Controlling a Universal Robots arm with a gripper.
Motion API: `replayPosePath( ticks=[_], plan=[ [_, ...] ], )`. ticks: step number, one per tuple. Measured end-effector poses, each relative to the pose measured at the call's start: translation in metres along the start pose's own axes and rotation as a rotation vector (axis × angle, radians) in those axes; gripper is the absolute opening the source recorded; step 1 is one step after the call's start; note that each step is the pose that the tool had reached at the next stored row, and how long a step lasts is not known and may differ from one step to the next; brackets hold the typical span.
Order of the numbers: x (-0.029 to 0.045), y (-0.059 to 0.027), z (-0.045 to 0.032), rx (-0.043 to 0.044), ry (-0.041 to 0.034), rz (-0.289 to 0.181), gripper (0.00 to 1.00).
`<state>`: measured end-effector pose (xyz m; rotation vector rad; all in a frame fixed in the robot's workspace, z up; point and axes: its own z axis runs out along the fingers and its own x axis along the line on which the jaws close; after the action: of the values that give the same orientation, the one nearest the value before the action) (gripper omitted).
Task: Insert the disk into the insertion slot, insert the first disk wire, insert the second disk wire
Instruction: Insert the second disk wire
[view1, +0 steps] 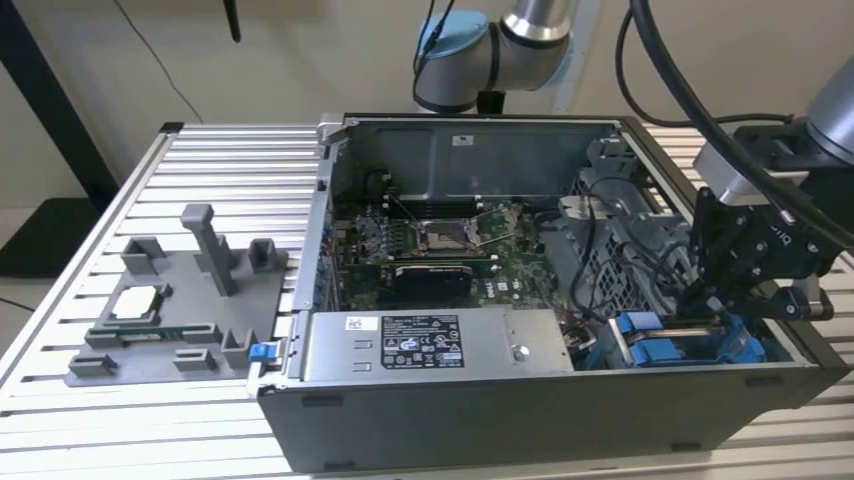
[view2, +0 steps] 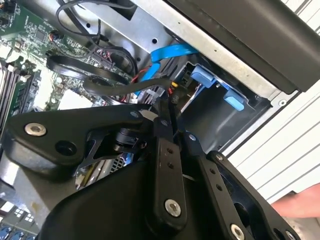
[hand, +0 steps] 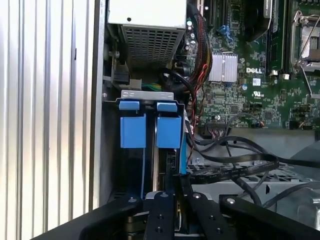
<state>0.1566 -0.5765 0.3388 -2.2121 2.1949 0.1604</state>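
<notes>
The gripper (view1: 697, 312) is down in the near corner of the computer case (view1: 534, 420) at the exterior view's right, its fingers drawn close on what looks like a black wire (hand: 227, 170); the pinch itself is partly hidden, so I say that with reserve. The disk (hand: 168, 131) sits in the insertion slot (hand: 146, 96), blue carrier end showing, just beside the fingertips. A skewed plug could jam or bend at the connector, and the loose cables (view2: 100, 75) nearby could snag.
</notes>
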Motion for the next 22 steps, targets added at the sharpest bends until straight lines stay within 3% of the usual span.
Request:
replayPosePath(
  ticks=[3, 4, 7, 9, 13, 17, 22],
  plan=[
    [0.0003, -0.0002, 0.0034, 0.0, 0.0001, 0.0, 0.0],
    [0.0003, -0.0004, 0.0054, 0.0001, -0.003, 0.0, 1.0],
    [0.0004, -0.0004, 0.0051, 0.0002, -0.014, 0.001, 1.0],
    [0.0003, -0.0002, 0.0038, 0.0004, -0.0326, 0.001, 1.0],
    [-0.0003, 0.0001, -0.0025, 0.0008, -0.0559, 0.003, 1.0],
    [-0.0013, 0.0009, -0.0159, 0.0009, -0.057, 0.004, 1.0],
    [-0.0028, 0.0022, -0.0384, 0.0009, -0.0571, 0.004, 1.0]
  ],
)
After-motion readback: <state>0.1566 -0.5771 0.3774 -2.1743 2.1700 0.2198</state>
